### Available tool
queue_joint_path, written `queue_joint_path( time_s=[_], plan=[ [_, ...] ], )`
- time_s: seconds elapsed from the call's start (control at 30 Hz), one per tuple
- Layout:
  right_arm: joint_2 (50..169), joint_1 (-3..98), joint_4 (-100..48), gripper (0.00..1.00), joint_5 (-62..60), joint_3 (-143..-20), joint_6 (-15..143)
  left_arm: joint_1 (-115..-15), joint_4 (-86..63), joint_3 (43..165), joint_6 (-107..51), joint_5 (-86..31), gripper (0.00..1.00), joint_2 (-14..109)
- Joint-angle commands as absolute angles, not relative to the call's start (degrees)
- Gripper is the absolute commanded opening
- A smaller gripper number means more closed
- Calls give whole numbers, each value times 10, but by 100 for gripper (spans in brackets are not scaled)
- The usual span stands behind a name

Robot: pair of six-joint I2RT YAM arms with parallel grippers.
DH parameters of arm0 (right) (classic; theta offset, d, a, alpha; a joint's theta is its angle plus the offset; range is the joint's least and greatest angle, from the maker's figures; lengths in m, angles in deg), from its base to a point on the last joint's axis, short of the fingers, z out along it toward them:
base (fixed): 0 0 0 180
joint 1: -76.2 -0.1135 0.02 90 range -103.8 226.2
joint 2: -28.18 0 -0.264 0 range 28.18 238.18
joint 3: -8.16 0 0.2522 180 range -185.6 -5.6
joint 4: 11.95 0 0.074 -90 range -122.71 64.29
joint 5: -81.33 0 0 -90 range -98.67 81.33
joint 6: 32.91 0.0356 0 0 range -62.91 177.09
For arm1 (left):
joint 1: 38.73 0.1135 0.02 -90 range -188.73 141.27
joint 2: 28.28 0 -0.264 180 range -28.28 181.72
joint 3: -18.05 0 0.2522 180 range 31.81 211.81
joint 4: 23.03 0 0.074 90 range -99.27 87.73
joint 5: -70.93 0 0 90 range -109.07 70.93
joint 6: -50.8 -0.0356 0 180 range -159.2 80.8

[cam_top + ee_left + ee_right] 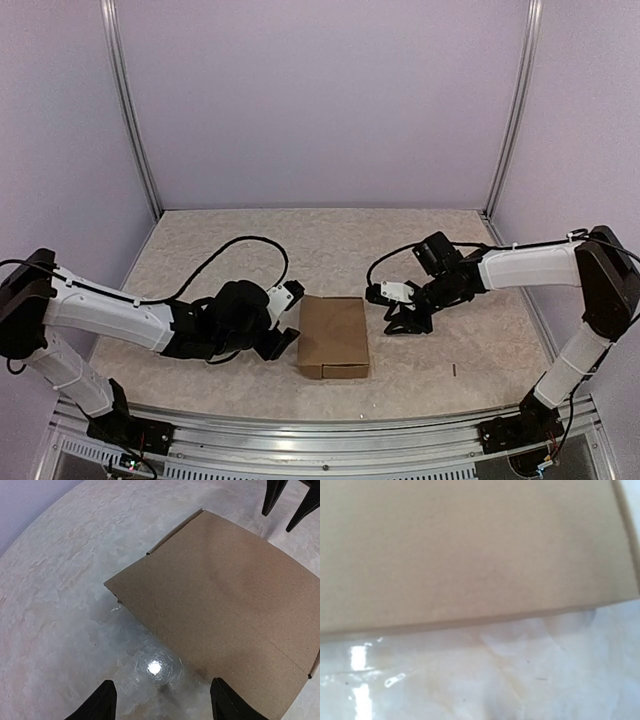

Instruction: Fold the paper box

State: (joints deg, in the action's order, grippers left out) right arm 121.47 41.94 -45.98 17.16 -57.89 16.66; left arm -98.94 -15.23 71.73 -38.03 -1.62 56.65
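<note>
box look: the paper box (334, 335) is plain brown cardboard, folded into a flat closed rectangle, no print on it
creases: one fold line runs lengthwise on the top, in from the near short end; in the left wrist view a side flap edge shows along the far short side, and little tabs poke out at two corners
box spot: flat on the marbled table (230, 250), right between the two grippers, nothing touching it
left gripper (162, 707): just off the box's left long side, fingers spread wide with only bare table between them
right gripper (408, 322): just off the box's right long side, near the far corner, pointing down; its black fingers (272, 497) sit a modest way apart with nothing in the gap
cut off: the left wrist view only catches the tips of both grippers' fingers, and the box runs out of frame on the right
hard to see: the right wrist view is blurry, just box top and one edge, with glossy table below and none of its own fingers in shot
glare: a bright light spot (155, 667) on the table beside the middle of the box's left long side washes out the surface there
</note>
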Motion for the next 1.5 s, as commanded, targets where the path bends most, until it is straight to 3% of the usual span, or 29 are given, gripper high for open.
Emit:
queue_joint_path(
  time_s=[0.0, 0.2, 0.47, 0.97, 1.47],
  plan=[
    [1194, 430, -462, 35, 171, -574, 171, -996, -214, 771, -344, 27, 62, 659],
    [1139, 404, -438, 37, 186, -585, 201, -1038, -141, 816, -358, 62, 62, 670],
    [1212, 367, -447, 35, 175, -624, 197, -1039, -95, 785, -334, 77, 62, 600],
    [1247, 414, -458, 31, 148, -583, 171, -975, -146, 684, -245, 20, 63, 535],
    [1228, 465, -464, 31, 165, -573, 163, -968, -274, 735, -214, -23, 62, 665]
  ],
)
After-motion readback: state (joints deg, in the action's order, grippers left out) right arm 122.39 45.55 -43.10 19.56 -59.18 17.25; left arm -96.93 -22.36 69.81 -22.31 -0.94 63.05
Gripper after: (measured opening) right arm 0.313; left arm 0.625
